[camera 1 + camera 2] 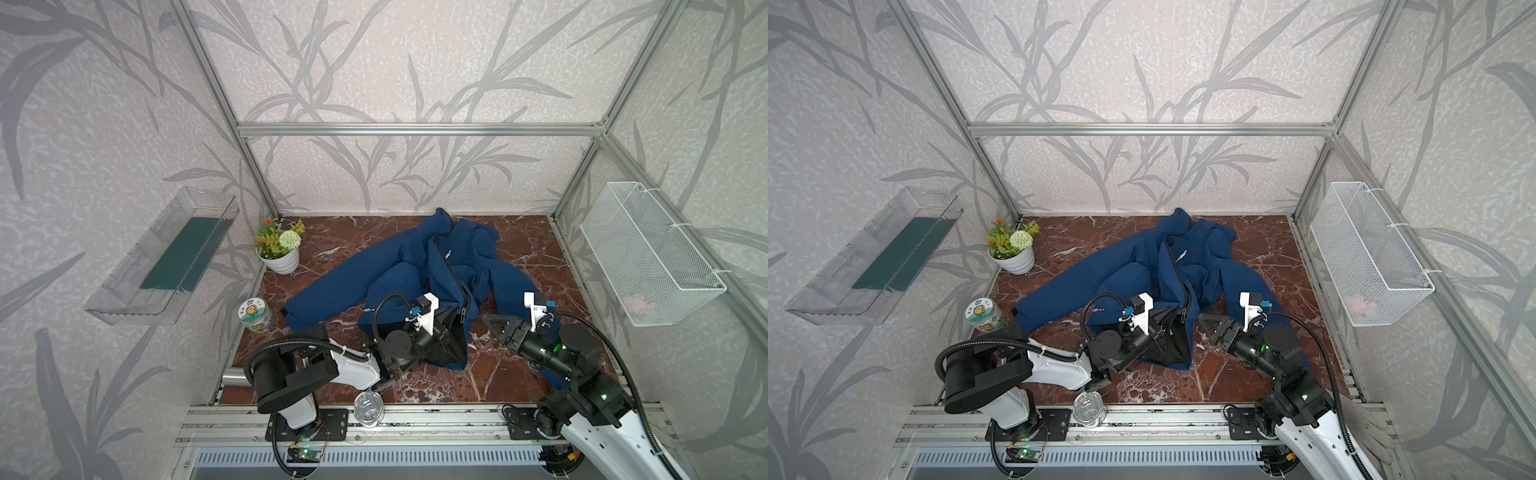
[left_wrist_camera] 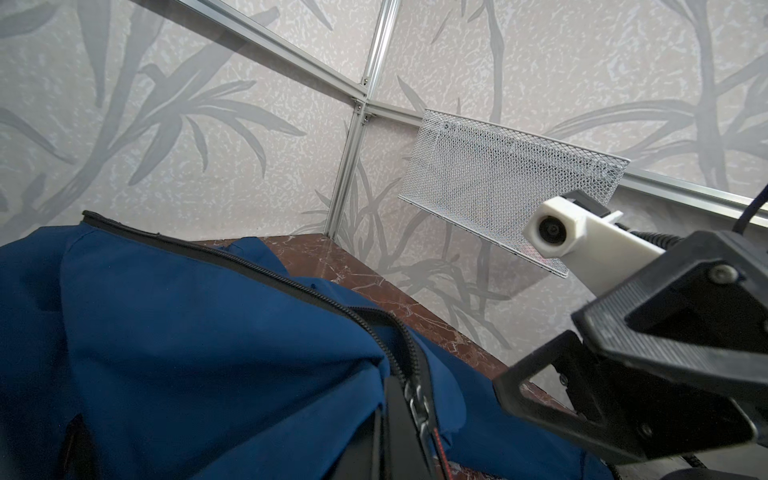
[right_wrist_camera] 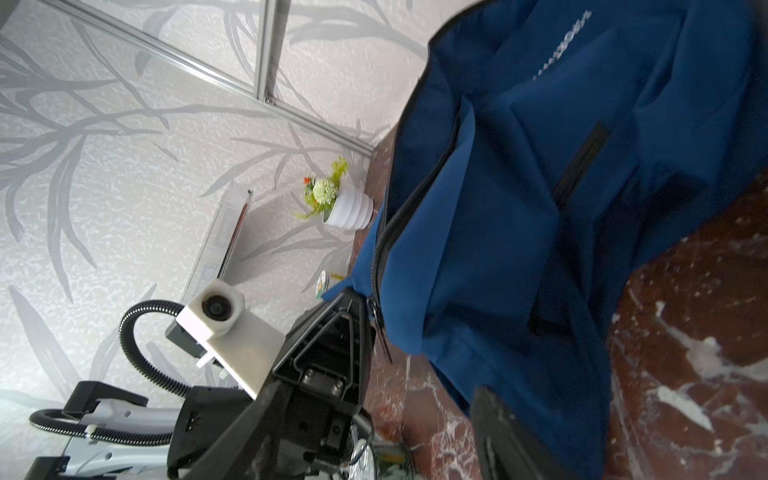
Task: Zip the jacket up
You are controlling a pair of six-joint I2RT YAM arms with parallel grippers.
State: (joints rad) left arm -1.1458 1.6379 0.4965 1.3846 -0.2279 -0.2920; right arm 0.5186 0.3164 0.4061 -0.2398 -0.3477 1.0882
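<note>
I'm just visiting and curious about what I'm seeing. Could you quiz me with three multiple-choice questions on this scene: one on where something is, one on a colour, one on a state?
1. Where is the pot?
A) at the far left corner of the table
B) on a chair
C) inside a drawer

2. What colour is the jacket?
A) red
B) white
C) navy blue

3. How are the right fingers?
A) clamped on the jacket
B) open, holding nothing
C) gripping the pot

Answers:
1. A: both top views show the pot standing by that corner.
2. C: the cloth is navy in every view.
3. B: the left wrist view shows them spread, with nothing between.
</note>
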